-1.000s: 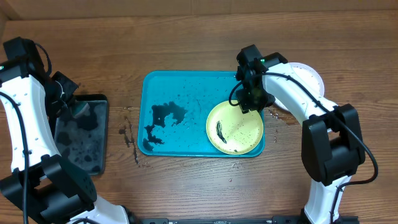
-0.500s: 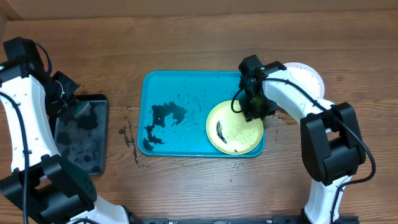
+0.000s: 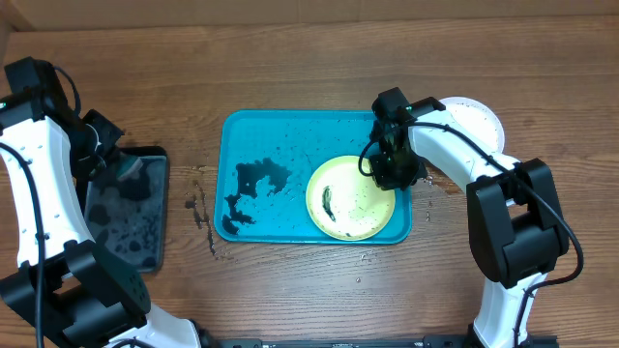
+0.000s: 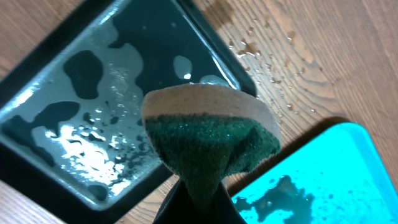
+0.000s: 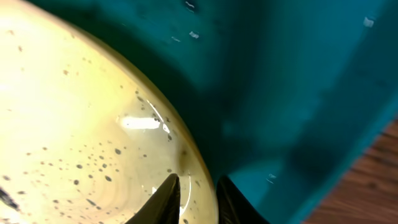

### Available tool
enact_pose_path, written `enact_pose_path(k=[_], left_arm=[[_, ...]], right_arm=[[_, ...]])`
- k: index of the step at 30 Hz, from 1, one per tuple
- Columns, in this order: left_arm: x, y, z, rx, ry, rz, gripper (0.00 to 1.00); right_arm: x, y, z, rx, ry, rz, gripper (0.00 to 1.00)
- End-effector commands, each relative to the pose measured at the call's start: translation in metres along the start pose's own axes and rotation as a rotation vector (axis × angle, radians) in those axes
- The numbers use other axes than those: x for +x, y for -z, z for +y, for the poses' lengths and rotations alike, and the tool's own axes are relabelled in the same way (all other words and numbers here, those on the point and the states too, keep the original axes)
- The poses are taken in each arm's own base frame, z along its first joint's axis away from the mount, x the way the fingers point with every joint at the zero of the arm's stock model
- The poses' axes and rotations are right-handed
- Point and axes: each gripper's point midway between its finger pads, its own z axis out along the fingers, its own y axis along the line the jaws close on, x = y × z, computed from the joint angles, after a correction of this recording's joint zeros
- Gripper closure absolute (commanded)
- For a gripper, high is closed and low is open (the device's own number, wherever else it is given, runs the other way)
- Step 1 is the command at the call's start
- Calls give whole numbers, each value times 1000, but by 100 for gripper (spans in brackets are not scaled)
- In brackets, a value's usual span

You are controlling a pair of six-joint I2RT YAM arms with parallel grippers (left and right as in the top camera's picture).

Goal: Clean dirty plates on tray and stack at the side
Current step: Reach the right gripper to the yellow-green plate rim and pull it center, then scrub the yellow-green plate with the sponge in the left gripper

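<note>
The yellow-green speckled plate [image 3: 348, 201] with a dark smear lies in the right half of the turquoise tray [image 3: 280, 135]. My right gripper [image 3: 387, 174] is partly open at the plate's right rim; in the right wrist view its fingers [image 5: 198, 190] are at the plate's edge [image 5: 93, 124] over the tray floor [image 5: 292, 81]. A white plate [image 3: 479, 121] lies on the table right of the tray, mostly hidden by my right arm. The light blue plate is not visible. My left gripper [image 3: 114, 166] is shut on a green-and-tan sponge [image 4: 208, 134] above the black tray [image 4: 93, 106].
The black tray [image 3: 126, 208] holds water and sits at the left of the table. Dark wet patches lie in the left half of the turquoise tray [image 3: 253, 184]. Water drops speckle the wood between the two trays [image 3: 201, 208].
My right gripper has partly closed at the yellow-green plate's rim and the plate has shifted left in the tray. The left arm has not moved.
</note>
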Motion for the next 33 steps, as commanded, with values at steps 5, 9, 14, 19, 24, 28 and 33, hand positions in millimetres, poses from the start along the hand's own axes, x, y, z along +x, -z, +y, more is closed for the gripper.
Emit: enact_pose_path(k=[5,9,14,19,24,28,33], left_arm=[[30,-2,-53,167,-234,76,96],[47,-3,-73,179,-329,89,96],[67,-2,-100,205,-424,88,96],[81,-2,-121,229,-488,80,96],[93,-1,-130,237,-526,89,96],[103,0,-137,250,-549,103,96],[121,2,-151,273,-599,121,96]], right_arm=[[-42,14,44,-223,-120,-167,75],[-35,18,30,-149,-144,-137,63],[-5,14,9,-44,-173,-21,60],[3,10,19,-55,-156,4,65],[-4,2,22,-64,-167,-36,79],[-14,2,24,-76,-207,-71,94],[-20,2,26,-88,-289,-92,96]])
